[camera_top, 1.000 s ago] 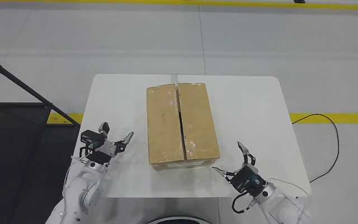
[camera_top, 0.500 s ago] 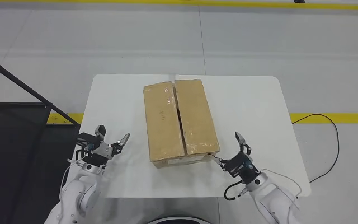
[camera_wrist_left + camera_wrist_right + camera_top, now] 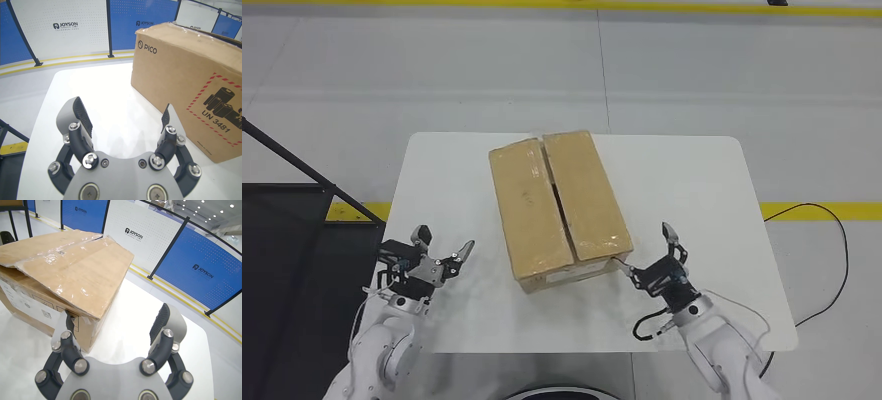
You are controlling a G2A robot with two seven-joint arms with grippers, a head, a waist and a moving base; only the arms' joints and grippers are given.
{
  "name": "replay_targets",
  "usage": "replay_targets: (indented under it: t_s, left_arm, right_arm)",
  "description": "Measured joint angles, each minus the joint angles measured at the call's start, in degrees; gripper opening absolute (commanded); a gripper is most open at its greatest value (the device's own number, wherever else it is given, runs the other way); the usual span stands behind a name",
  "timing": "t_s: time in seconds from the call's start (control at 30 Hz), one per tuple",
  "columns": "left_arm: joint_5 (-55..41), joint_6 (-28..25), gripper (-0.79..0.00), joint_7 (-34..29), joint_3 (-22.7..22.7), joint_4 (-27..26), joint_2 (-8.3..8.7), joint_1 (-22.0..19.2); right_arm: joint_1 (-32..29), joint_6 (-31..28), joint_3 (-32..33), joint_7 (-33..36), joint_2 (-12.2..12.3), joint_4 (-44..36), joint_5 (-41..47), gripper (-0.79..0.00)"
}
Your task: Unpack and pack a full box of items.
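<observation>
At the box (image 3: 557,205) corner, right gripper (image 3: 644,247), spread wide.

Setting: an indoor robotics test hall, industrial rather than domestic.

Indicators:
- Floor (image 3: 742,80): smooth, pale grey and seamed, marked with yellow lane lines (image 3: 832,211) of the kind used to bound work cells.
- Enclosure: free-standing partition screens surround the cell. White perforated panels (image 3: 62,43) alternate with blue panels (image 3: 198,256), most carrying a printed logo. Black posts (image 3: 109,28) on floor plates hold them.
- Lighting: rows of round ceiling lamps (image 3: 198,207) on a high ceiling.
- Furniture: a single white bench (image 3: 682,180) with rounded corners stands alone in open floor space.
- Services: a black cable (image 3: 847,262) runs loose across the floor beside the bench.
</observation>
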Motion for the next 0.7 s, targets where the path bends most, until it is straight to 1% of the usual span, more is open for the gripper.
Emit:
replay_targets:
  t_s: [0.17, 0.27, 0.37, 0.5, 0.7]
  left_arm:
    - [1.25, -0.94, 0.0, -0.56, 1.2, -0.91, -0.08, -0.34]
    - [2.52, -2.11, 0.0, -0.99, 2.35, -1.43, -0.11, -0.79]
    - [3.86, -3.4, 0.0, -1.13, 3.81, -1.82, -0.16, -1.32]
    - [5.53, -5.75, 0.0, -0.65, 5.75, -1.98, -0.19, -1.94]
    - [8.28, -8.72, 0.0, 0.76, 7.02, -1.97, -0.03, -2.04]
  right_arm:
    - [0.27, 2.96, 0.1, -0.18, -0.32, 0.51, 1.61, 0.0]
    - [-0.38, 1.27, 1.14, -1.66, -0.2, 0.12, 3.0, 0.0]
    - [-1.77, -1.11, 3.76, -3.72, 0.14, -0.52, 4.68, 0.0]
    - [-3.64, -0.65, 6.9, -4.82, 0.39, -1.21, 5.07, 0.0]
    - [-4.43, -1.2, 8.65, -5.4, 0.49, -1.01, 5.8, 0.0]
